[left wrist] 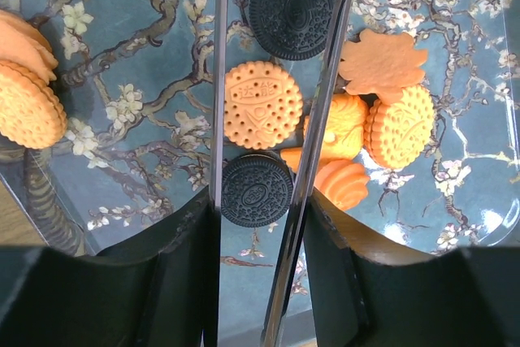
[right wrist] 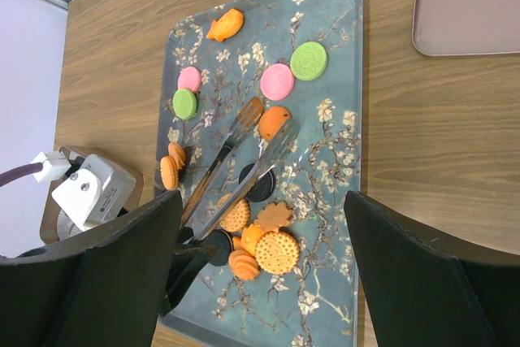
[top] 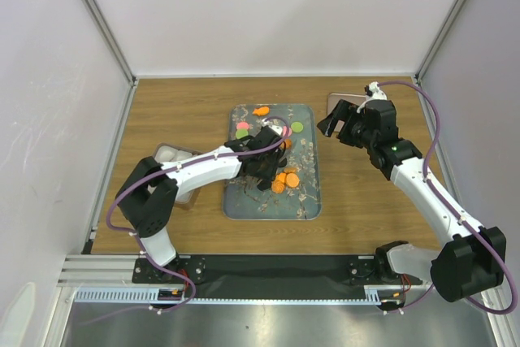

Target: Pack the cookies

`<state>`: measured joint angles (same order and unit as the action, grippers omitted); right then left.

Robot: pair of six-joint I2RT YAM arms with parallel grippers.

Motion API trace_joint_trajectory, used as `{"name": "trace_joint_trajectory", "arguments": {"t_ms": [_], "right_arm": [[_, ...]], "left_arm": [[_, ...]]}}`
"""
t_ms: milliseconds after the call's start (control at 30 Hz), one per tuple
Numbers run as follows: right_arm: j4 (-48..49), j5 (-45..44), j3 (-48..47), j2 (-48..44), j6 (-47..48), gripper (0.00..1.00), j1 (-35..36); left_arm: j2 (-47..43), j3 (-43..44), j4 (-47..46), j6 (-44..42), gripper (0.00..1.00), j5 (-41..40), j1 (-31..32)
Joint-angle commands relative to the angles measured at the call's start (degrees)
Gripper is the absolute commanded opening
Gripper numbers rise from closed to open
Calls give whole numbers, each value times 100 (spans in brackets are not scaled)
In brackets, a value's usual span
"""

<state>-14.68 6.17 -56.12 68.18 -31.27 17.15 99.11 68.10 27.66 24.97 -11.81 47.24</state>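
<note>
We are gripping tongs (left wrist: 218,79) tight in our left gripper (left wrist: 258,241) so their blades are reaching down around one orange cookie (left wrist: 262,105). The cookies (right wrist: 277,81) are lying on the tray (left wrist: 138,79). Our right gripper (top: 341,126) is hanging wide open, holding nothing.

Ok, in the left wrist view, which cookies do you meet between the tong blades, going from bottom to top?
Between the tongs: small black cookie → round orange cookie → larger black cookie.
</note>
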Motion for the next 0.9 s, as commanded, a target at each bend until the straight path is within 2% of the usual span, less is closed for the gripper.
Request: {"name": "trace_joint_trajectory", "arguments": {"t_ms": [0, 467, 867], "right_arm": [[167, 51, -5, -112, 59, 88, 17], [176, 77, -13, -86, 68, 88, 17], [184, 77, 4, -95, 59, 87, 17]], "left_arm": [[-67, 213, -59, 69, 49, 83, -84], [-129, 441, 143, -62, 41, 188, -189], [-313, 503, 231, -89, 39, 179, -207]]}}
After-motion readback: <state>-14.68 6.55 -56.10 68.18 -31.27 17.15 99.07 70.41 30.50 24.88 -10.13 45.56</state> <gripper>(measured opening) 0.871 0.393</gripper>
